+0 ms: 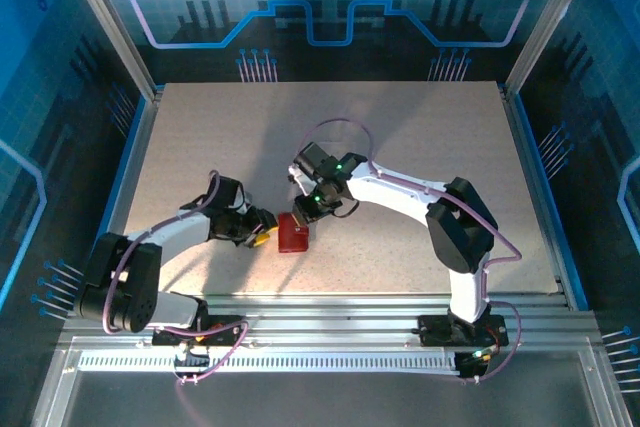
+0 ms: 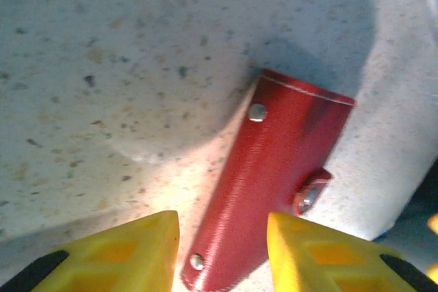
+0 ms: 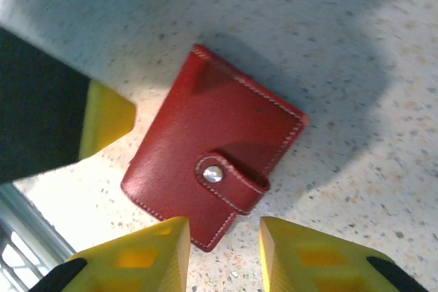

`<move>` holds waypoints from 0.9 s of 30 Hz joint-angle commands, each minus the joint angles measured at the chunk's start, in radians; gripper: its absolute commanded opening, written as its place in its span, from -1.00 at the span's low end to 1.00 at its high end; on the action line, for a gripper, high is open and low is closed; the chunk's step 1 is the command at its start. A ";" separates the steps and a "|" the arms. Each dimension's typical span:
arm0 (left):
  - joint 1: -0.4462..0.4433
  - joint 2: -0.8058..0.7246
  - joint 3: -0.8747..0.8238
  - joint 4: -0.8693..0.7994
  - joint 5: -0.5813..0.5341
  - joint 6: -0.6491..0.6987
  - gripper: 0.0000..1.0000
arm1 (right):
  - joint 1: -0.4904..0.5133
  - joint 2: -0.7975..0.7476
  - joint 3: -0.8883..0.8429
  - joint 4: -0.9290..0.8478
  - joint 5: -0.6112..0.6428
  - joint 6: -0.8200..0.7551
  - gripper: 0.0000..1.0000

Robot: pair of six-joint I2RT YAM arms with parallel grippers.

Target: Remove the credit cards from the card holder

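Left jaws and right jaws, both apart, straddle the snapped-shut card holder (image 3: 205, 135).

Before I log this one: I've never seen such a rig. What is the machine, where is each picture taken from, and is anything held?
A robot's left arm and right arm are bolted to the near edge of a table. The overhead picture looks down on both; the other two come from a camera on each wrist, so the yellow prongs are that arm's pincer. On the table lies a red card holder, closed, strap snapped. The left pincer and right pincer stand open close to it. Nothing is held.
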 commanded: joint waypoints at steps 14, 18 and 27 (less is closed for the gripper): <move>0.052 0.095 -0.015 0.220 0.192 -0.124 -0.64 | 0.034 0.086 0.046 -0.063 -0.080 -1.058 -0.39; 0.090 0.142 -0.010 0.261 0.224 -0.137 -0.72 | 0.035 0.118 0.069 -0.074 -0.043 -1.102 -0.36; 0.124 0.158 -0.015 0.291 0.227 -0.156 -0.75 | 0.037 0.184 0.153 -0.127 0.008 -1.110 -0.16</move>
